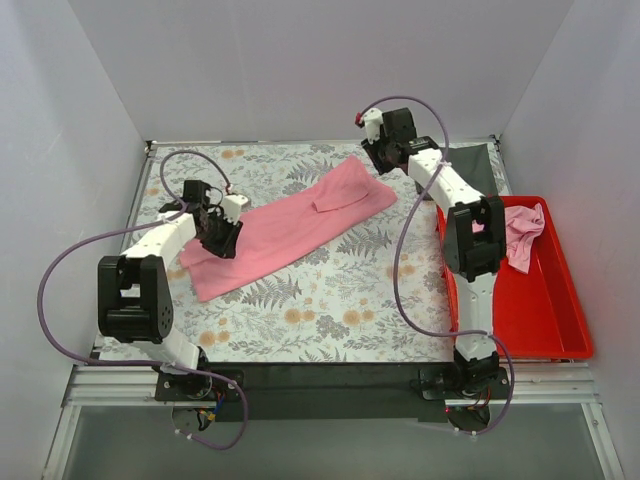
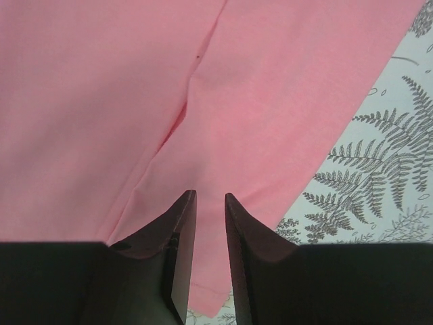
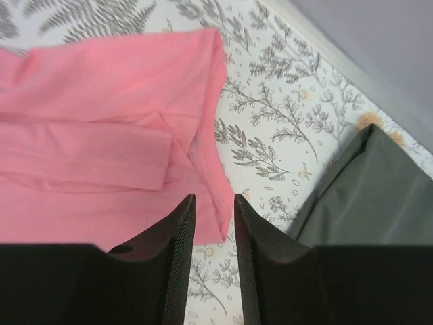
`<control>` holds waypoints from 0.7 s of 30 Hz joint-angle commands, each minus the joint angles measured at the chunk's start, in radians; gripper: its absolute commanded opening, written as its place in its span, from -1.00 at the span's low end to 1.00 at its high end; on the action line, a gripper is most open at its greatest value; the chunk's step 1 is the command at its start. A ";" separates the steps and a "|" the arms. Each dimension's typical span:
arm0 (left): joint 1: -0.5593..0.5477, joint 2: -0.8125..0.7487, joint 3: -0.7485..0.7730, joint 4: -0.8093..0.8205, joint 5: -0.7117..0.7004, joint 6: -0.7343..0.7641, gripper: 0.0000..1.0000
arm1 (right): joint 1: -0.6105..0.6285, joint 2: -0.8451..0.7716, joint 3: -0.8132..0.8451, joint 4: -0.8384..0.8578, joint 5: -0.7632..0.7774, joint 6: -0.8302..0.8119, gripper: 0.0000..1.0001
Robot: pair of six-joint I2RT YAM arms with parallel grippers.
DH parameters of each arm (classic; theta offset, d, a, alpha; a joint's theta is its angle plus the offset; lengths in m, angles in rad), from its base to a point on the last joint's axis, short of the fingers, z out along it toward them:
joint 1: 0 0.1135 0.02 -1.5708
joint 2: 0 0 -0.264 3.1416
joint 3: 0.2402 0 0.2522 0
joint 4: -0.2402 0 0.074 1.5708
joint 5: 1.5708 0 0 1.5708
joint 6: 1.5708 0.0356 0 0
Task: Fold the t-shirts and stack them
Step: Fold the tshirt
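One pink t-shirt (image 1: 290,225) lies folded into a long strip, running diagonally from near left to far right on the fern-print table. My left gripper (image 1: 220,240) hovers over its near-left part; in the left wrist view the gripper (image 2: 210,195) stands narrowly open, with flat fabric (image 2: 270,101) showing through the gap. My right gripper (image 1: 378,158) is at the strip's far-right end; in its wrist view the gripper (image 3: 214,196) is part open well above the table, gripping nothing. A second crumpled pink t-shirt (image 1: 522,232) lies in the red bin.
The red bin (image 1: 560,300) stands along the table's right side, beside the right arm. A dark grey cloth (image 1: 470,160) lies at the back right corner, and the same grey cloth (image 3: 379,196) shows close to the right fingers. White walls enclose the table.
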 commanded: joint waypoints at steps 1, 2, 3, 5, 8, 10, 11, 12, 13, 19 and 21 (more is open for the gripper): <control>-0.060 0.004 -0.030 0.034 -0.140 0.086 -0.55 | -0.001 -0.154 -0.026 0.023 -0.101 0.057 -0.28; -0.068 0.009 -0.038 0.038 -0.158 0.091 -0.55 | -0.001 -0.169 -0.034 0.008 -0.109 0.060 -0.28; -0.077 0.011 -0.052 0.044 -0.180 0.102 -0.56 | -0.002 -0.195 -0.049 -0.002 -0.113 0.066 -0.28; -0.108 0.017 -0.099 0.044 -0.235 0.135 -0.56 | -0.005 -0.221 -0.066 -0.026 -0.135 0.074 -0.28; -0.148 0.032 -0.166 0.049 -0.301 0.174 -0.56 | -0.014 -0.261 -0.095 -0.054 -0.159 0.090 -0.27; -0.169 0.026 -0.191 0.031 -0.303 0.183 -0.56 | -0.021 -0.287 -0.123 -0.072 -0.170 0.093 -0.28; -0.182 0.024 -0.208 0.018 -0.300 0.177 -0.56 | -0.022 -0.296 -0.135 -0.075 -0.172 0.094 -0.28; -0.194 0.020 -0.219 -0.012 -0.291 0.175 -0.56 | -0.027 -0.312 -0.146 -0.080 -0.175 0.094 -0.28; -0.232 0.002 -0.231 -0.026 -0.288 0.171 -0.56 | -0.030 -0.318 -0.167 -0.085 -0.179 0.093 -0.28; -0.541 -0.100 -0.271 -0.165 -0.214 0.019 -0.56 | -0.050 -0.362 -0.250 -0.121 -0.201 0.091 -0.31; -0.643 -0.103 -0.238 -0.209 -0.168 -0.049 -0.56 | -0.054 -0.376 -0.287 -0.126 -0.204 0.090 -0.31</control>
